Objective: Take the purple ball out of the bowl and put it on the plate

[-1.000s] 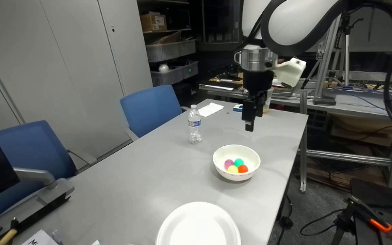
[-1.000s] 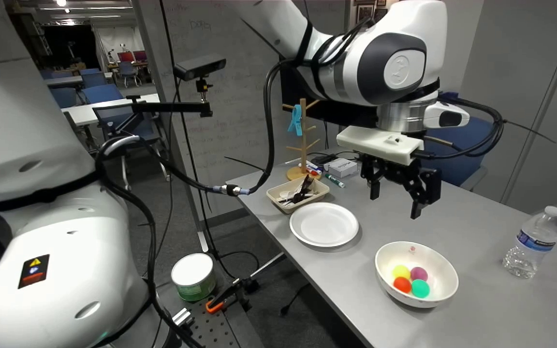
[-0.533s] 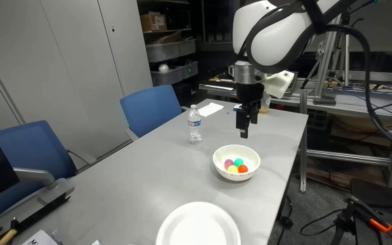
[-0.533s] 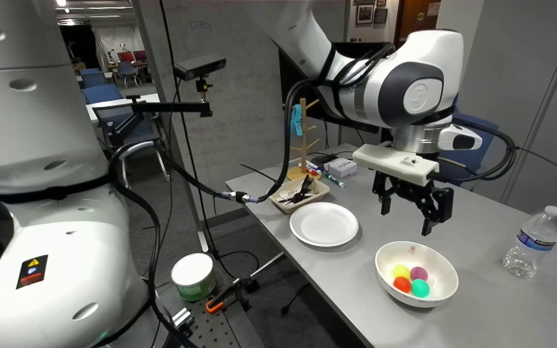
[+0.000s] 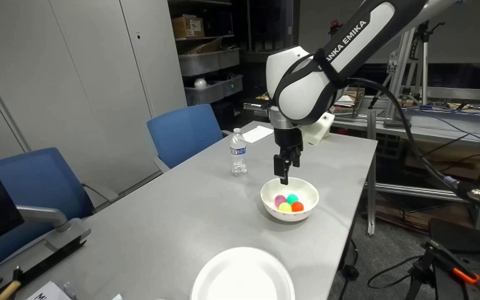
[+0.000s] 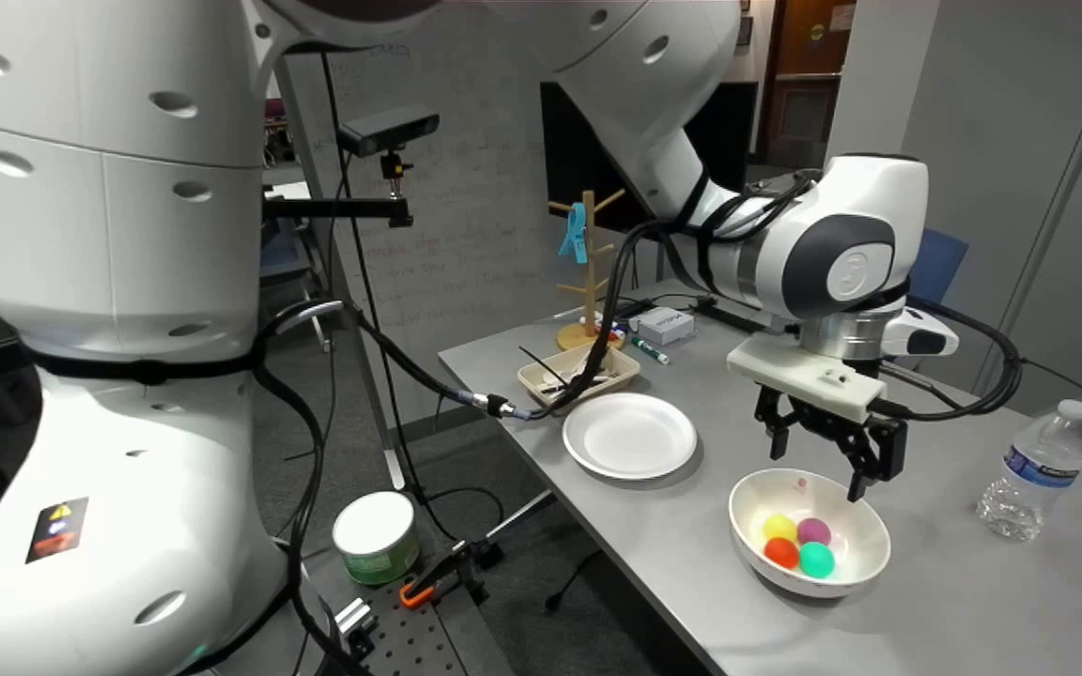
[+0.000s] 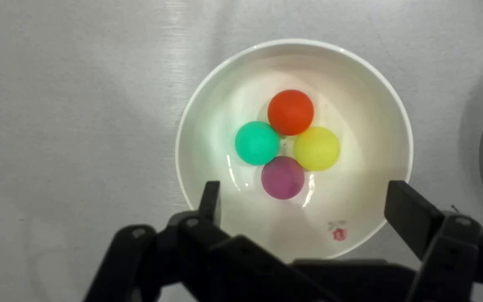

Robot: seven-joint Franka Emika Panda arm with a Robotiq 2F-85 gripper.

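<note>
The purple ball (image 7: pixel 282 178) lies in the white bowl (image 7: pixel 363 201) and touches the green and yellow balls. It also shows in both exterior views (image 5: pixel 280 200) (image 6: pixel 813 531). The bowl (image 5: pixel 270 208) (image 6: pixel 865 563) stands on the grey table. My gripper (image 7: pixel 304 188) is open and empty, fingers pointing down. In both exterior views the gripper (image 5: pixel 290 174) (image 6: pixel 816 475) hangs above the bowl's far side, fingertips near rim height in the picture. In the wrist view the purple ball lies between the fingers, slightly ahead of the tips. The flat white plate (image 5: pixel 243 275) (image 6: pixel 629 436) stands apart from the bowl.
Red (image 7: pixel 290 112), green (image 7: pixel 257 143) and yellow (image 7: pixel 316 148) balls share the bowl. A water bottle (image 5: pixel 238 152) (image 6: pixel 1034 474) stands beside it. A cutlery tray (image 6: pixel 541 380) and a wooden stand (image 6: pixel 589 282) are beyond the plate. The table's edge (image 6: pixel 597 545) runs near bowl and plate.
The arm has lowered steadily, bringing the open gripper down from high above the table to just above the bowl. The balls, bowl and plate have not moved.
</note>
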